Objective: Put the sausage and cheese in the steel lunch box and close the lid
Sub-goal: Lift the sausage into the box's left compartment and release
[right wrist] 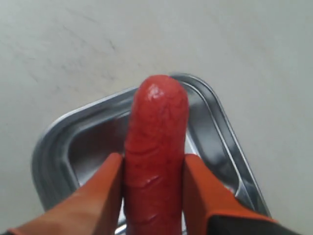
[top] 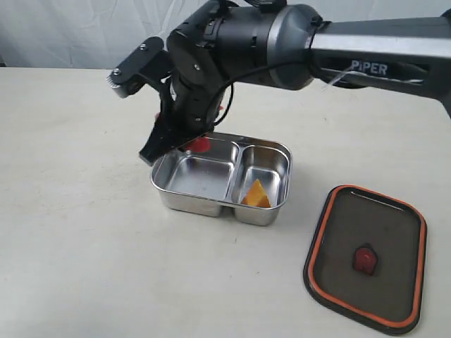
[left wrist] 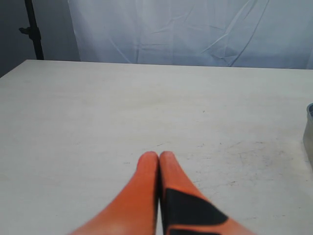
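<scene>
The red sausage (right wrist: 157, 122) sits between the orange fingers of my right gripper (right wrist: 154, 157), which is shut on it above the larger compartment of the steel lunch box (right wrist: 49, 147). From the exterior view the right arm reaches across, and the sausage (top: 201, 145) shows at the far rim of the lunch box (top: 211, 205). The yellow cheese (top: 255, 195) lies in the smaller compartment. On the table to the box's right the dark lid (top: 394, 232) lies flat, orange seal up. My left gripper (left wrist: 159, 155) is shut and empty over bare table.
A white curtain (left wrist: 195, 29) hangs behind the table's far edge. In the left wrist view, a sliver of the steel box (left wrist: 309, 132) shows at one side. The right arm's black body (top: 282, 42) hangs over the table behind the box.
</scene>
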Motion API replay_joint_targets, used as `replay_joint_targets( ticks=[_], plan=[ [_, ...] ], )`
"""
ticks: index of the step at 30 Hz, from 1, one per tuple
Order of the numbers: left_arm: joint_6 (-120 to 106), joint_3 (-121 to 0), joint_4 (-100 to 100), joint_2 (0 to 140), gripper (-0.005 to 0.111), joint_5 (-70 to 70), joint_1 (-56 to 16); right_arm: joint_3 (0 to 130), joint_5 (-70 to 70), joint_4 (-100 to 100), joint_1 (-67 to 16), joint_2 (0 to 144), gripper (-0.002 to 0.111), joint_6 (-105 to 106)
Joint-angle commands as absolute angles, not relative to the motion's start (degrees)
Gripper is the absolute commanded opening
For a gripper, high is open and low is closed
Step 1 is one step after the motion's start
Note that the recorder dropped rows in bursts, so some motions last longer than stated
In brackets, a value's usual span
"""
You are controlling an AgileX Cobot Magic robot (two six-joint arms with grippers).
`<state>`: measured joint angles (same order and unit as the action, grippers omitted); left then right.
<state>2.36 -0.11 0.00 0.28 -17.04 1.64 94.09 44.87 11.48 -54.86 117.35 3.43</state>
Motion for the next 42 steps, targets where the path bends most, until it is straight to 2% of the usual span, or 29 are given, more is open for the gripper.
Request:
replay_joint_targets(
  ticks=[1, 7, 9, 12, 14, 15, 16, 18, 21, 23, 31, 37, 42],
  plan=[
    [2.53, 0.0, -0.34, 0.0, 0.0, -16.3, 1.51, 94.03, 47.2, 9.78, -52.68, 120.2, 0.0, 2.97],
    [2.53, 0.0, -0.34, 0.0, 0.0, -16.3, 1.51, 94.03, 48.8, 6.57, -52.68, 123.91, 0.001, 2.97],
    [2.53, 0.0, -0.34, 0.0, 0.0, -16.3, 1.51, 94.03, 48.8, 5.73, -52.68, 124.57, 0.005, 2.97],
    [2.53, 0.0, -0.34, 0.0, 0.0, -16.3, 1.51, 94.03, 48.8, 4.97, -52.68, 124.79, 0.023, 2.97],
    [2.53, 0.0, -0.34, 0.0, 0.0, -16.3, 1.51, 94.03, 48.9, 4.36, -52.68, 124.79, 0.039, 2.97],
    [2.53, 0.0, -0.34, 0.0, 0.0, -16.3, 1.51, 94.03, 49.31, 3.33, -52.68, 124.79, 0.055, 2.97],
    [2.53, 0.0, -0.34, 0.0, 0.0, -16.3, 1.51, 94.03, 49.45, 2.82, -52.68, 124.79, 0.059, 2.87],
    [2.53, 0.0, -0.34, 0.0, 0.0, -16.3, 1.51, 94.03, 50.06, 0.66, -52.68, 124.79, 0.056, 2.87],
    [2.53, 0.0, -0.34, 0.0, 0.0, -16.3, 1.51, 94.03, 53.04, -1.96, -52.78, 124.79, 0.041, 5.55],
    [2.53, 0.0, -0.34, 0.0, 0.0, -16.3, 1.51, 94.03, 54.68, -5.71, -52.79, 124.79, 0.038, 8.03],
    [2.53, 0.0, -0.34, 0.0, 0.0, -16.3, 1.51, 94.03, 56.38, -10.23, -52.79, 124.64, 0.038, 10.37],
    [2.53, 0.0, -0.34, 0.0, 0.0, -16.3, 1.51, 94.03, 53.15, -3.52, -52.79, 120.97, 0.038, 5.5],
    [2.53, 0.0, 0.0, 0.0, 0.0, -16.3, 0.77, 94.03, 58.0, 4.8, -52.66, 115.38, 0.038, 0.66]
  ],
)
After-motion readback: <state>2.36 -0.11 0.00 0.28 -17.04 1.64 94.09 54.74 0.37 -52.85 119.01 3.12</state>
